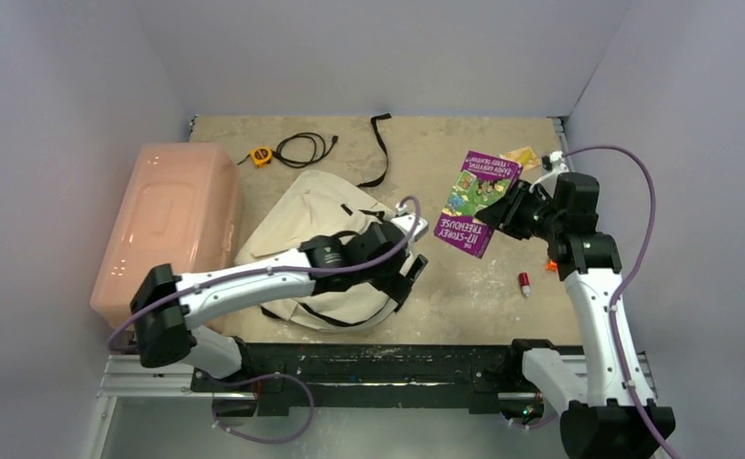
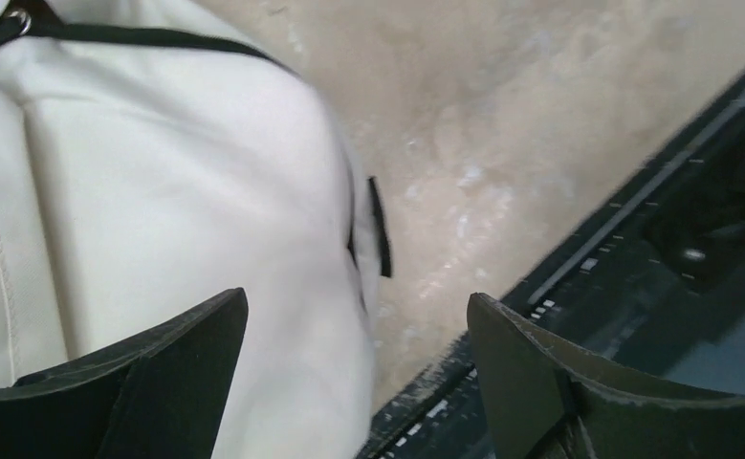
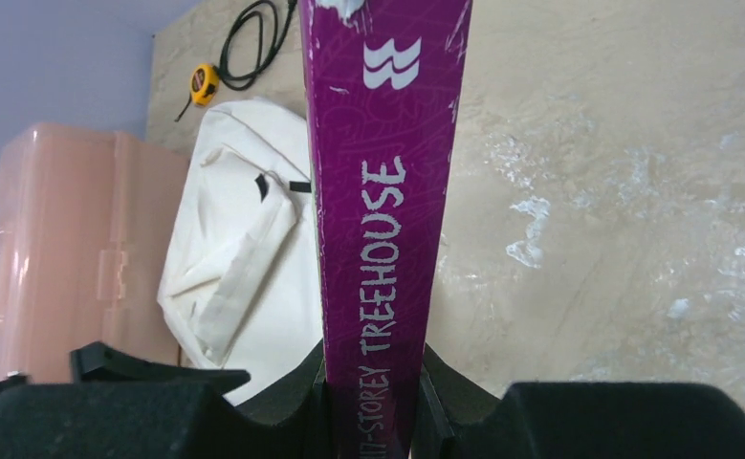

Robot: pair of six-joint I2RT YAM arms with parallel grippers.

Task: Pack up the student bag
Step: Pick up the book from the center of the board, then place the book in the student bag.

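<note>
Student bag (image 1: 287,206) lay centre-left on the bench (image 1: 464,296) | left hand (image 1: 408,275) spread wide, gripping nothing, at bag's lower-right edge | right hand (image 1: 510,212) clamped the purple book (image 1: 478,191), right of centre | judged: left hand needed to hold the opening wide; book should enter edge-first.

The cream canvas backpack (image 1: 301,206) lies partly hidden under the white-and-black left arm (image 1: 253,282); the left wrist view blurs it and cuts it off at top and left; the purple paperback book (image 3: 378,191) runs off the right wrist view's top edge. A small red cylinder (image 1: 524,282) is too small to identify; a yellowish flat item (image 1: 522,155) is half covered by the book.
</note>
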